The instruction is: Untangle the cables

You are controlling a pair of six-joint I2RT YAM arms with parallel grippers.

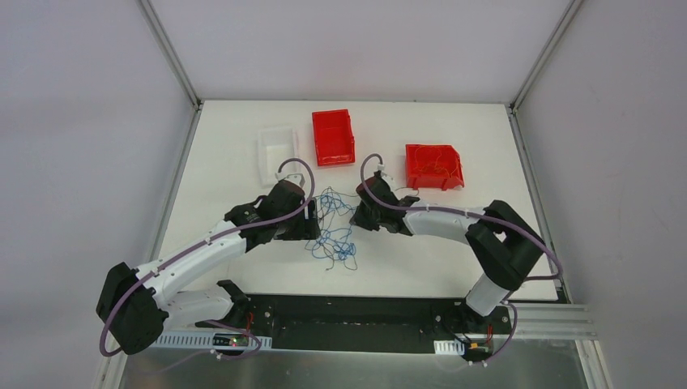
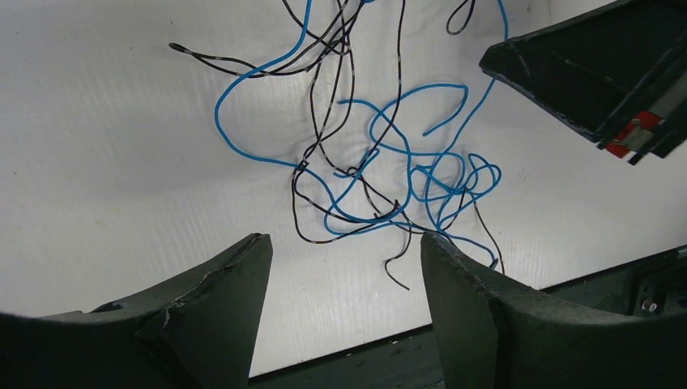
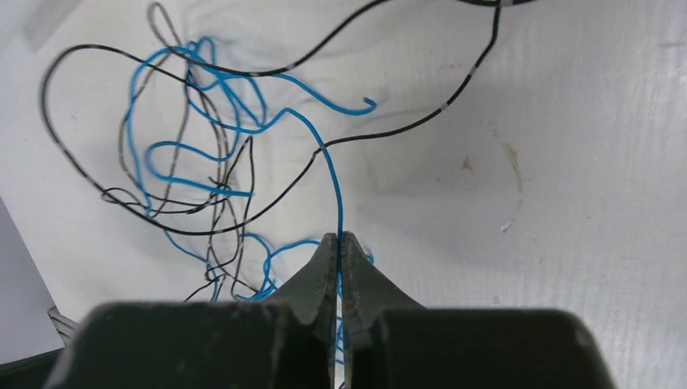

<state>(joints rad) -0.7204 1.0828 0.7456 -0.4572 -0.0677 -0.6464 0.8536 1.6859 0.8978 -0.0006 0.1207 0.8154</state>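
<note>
Left gripper (image 2: 344,243): black padded jaws spread wide at the tangle's left edge, gripping nothing.
Cables (image 1: 332,231): hair-thin blue and black wires, loosely knotted on the white table (image 1: 454,243) between both grippers.
Right gripper (image 3: 339,241): jaws pressed together, pinching one blue strand (image 3: 336,186).

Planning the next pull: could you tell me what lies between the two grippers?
The tangle of blue and black cables lies between the left gripper and the right gripper, as the top view shows.
</note>
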